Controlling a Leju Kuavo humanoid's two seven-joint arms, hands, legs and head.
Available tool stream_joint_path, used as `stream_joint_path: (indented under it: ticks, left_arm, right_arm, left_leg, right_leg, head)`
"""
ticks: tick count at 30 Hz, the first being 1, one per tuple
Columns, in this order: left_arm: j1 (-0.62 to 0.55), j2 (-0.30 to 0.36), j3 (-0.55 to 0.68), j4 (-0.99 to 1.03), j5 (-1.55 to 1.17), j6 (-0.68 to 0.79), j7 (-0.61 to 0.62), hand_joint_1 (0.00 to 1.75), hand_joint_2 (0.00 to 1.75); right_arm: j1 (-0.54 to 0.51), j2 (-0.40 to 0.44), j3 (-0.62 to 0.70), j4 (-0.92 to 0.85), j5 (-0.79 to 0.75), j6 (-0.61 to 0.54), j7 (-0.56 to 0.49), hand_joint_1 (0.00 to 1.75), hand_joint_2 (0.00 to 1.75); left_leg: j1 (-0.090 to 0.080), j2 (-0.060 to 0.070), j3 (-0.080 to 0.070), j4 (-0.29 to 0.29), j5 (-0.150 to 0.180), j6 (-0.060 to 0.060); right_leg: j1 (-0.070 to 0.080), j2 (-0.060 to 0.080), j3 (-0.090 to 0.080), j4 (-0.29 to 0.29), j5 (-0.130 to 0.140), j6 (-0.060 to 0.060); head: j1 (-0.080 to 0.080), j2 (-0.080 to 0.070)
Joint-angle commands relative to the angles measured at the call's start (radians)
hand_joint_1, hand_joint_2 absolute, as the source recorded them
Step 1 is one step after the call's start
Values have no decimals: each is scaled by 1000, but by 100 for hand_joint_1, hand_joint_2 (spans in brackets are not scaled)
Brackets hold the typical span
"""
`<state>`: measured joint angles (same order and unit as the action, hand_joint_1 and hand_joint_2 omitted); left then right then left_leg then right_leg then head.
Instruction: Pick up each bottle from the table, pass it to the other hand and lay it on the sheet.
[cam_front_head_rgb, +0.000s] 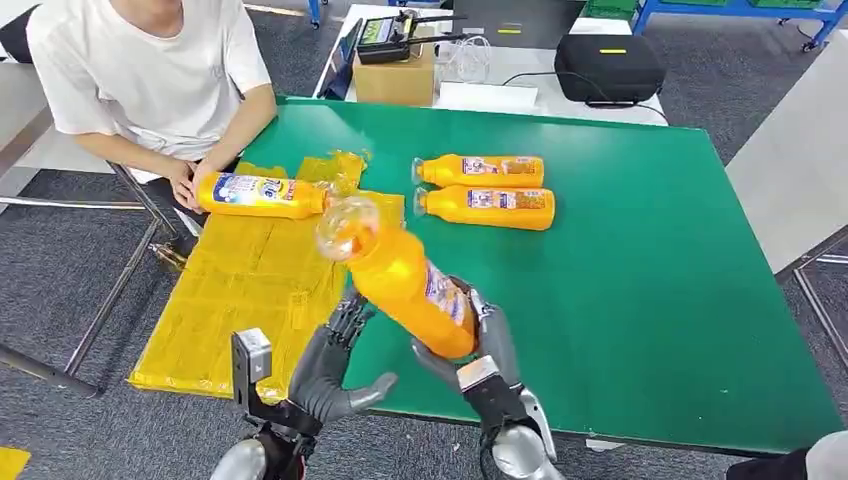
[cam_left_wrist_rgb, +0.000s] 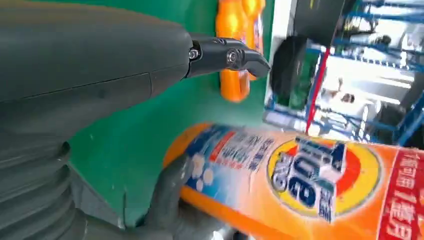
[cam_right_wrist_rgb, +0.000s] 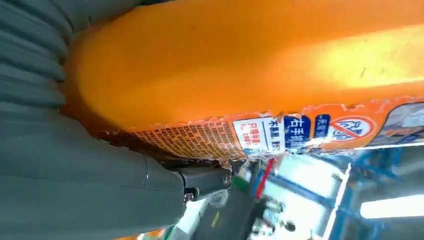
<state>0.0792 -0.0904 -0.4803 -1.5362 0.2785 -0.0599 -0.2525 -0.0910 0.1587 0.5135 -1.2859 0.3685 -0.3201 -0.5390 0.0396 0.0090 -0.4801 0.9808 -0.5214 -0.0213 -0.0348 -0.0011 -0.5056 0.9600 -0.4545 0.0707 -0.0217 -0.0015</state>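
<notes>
The right hand (cam_front_head_rgb: 478, 345) grips the base of an orange bottle (cam_front_head_rgb: 405, 283), its clear cap tilted up and toward the left hand (cam_front_head_rgb: 335, 360). The left hand is spread wide, holding nothing, just beside the bottle's lower body. Beyond it lies the yellow sheet (cam_front_head_rgb: 240, 290) with one bottle (cam_front_head_rgb: 262, 194) on it, a person's hand (cam_front_head_rgb: 186, 183) at its base. Two more bottles (cam_front_head_rgb: 486, 189) lie on the green worktop (cam_front_head_rgb: 640, 280), beyond the right hand.
</notes>
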Motion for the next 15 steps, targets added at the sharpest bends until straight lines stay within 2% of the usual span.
stream_joint_path:
  ticks: [1, 12, 15]
  left_arm:
    - [-43, -8, -19, 57, 186, -116, 56, 0, 175]
    - [-100, 4, -38, 149, 199, -164, 63, 0, 175]
    - [-102, 1, -24, 119, 42, -24, -13, 0, 175]
  right_arm:
    - [-99, -3, 46, 137, 19, -9, -9, 175, 175]
    - [-120, 4, 95, 217, 30, 19, -40, 175, 175]
    - [-118, 9, 108, 221, 36, 13, -22, 175, 175]
  left_leg:
    - [-1, -1, 3, -3, 1, 4]
    - [-1, 0, 4, -4, 1, 4]
    - [-1, 0, 4, -4, 0, 4]
  right_leg:
    - [0, 0, 3, -3, 1, -5]
    - [1, 0, 3, -3, 1, -4]
    - [1, 1, 3, -3, 1, -5]
  head:
    - [0, 0]
    - [0, 0]
    - [0, 0]
